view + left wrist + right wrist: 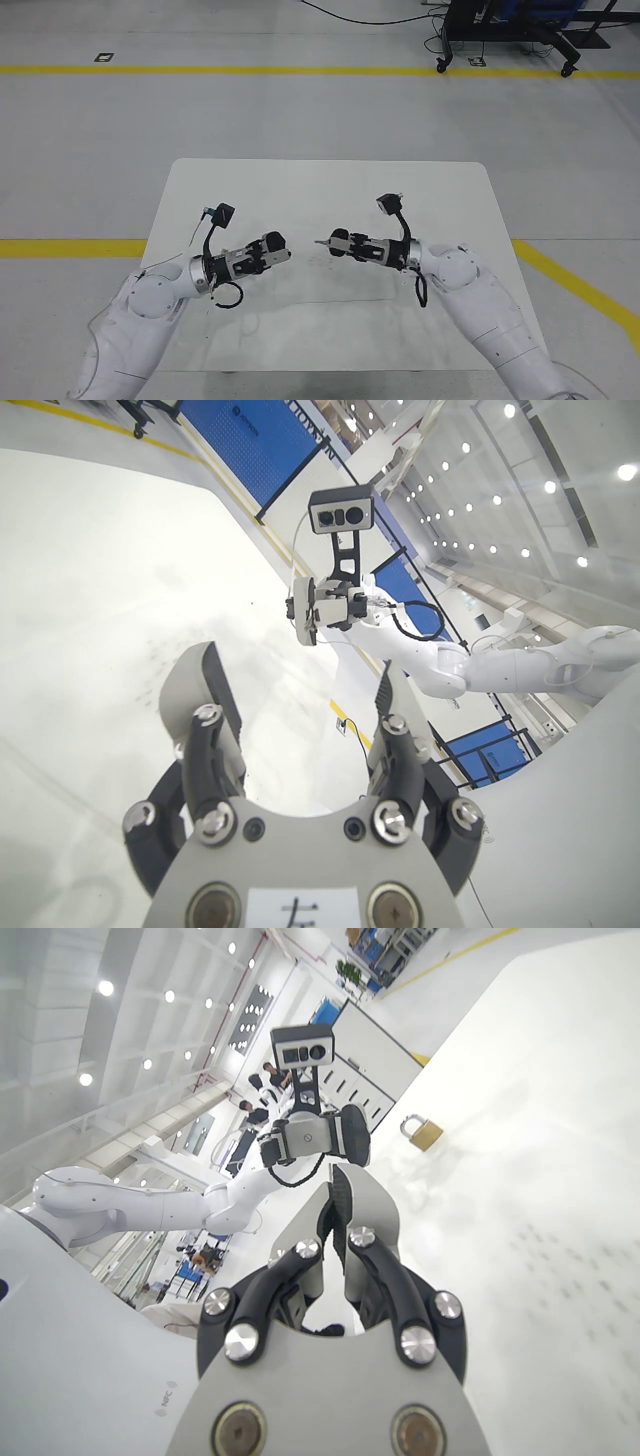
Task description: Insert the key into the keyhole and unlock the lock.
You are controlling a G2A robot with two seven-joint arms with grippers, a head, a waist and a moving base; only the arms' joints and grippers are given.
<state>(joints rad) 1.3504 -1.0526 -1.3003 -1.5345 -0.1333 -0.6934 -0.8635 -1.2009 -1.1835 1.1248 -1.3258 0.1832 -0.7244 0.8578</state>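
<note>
- Currently I have both arms over the white table (430,185). The wrists are turned inward, so the two grippers face each other near its middle with a strip of bare tabletop between them.
- The left gripper (300,662) is spread wide. Its two black-padded fingers (220,685) are well apart and nothing sits between them.
- The right gripper (334,1178) has its fingers pressed together along their ribbed pads.
- From above I see a thin pale sliver poking out of the right gripper's tips toward the left gripper. It looks to be the key (321,242), pinched there, though it is too small for me to make out its shape.
- The padlock (421,1133) lies flat on the table. It has a brass body and a silver shackle that is seated in the body.
- Through the right wrist camera the padlock sits near the left gripper and apart from its fingers, much closer to that gripper than to the right one. Neither gripper touches it.
- The key's tip is well apart from the padlock. I cannot make out the keyhole from any camera.
- Faint dark scuff marks (550,1248) speckle the tabletop around the right gripper.
- Beyond the table, yellow lines (300,70) run across the grey floor. A dark wheeled frame (510,35) stands at the far side, with a black cable (360,18) trailing toward it.
</note>
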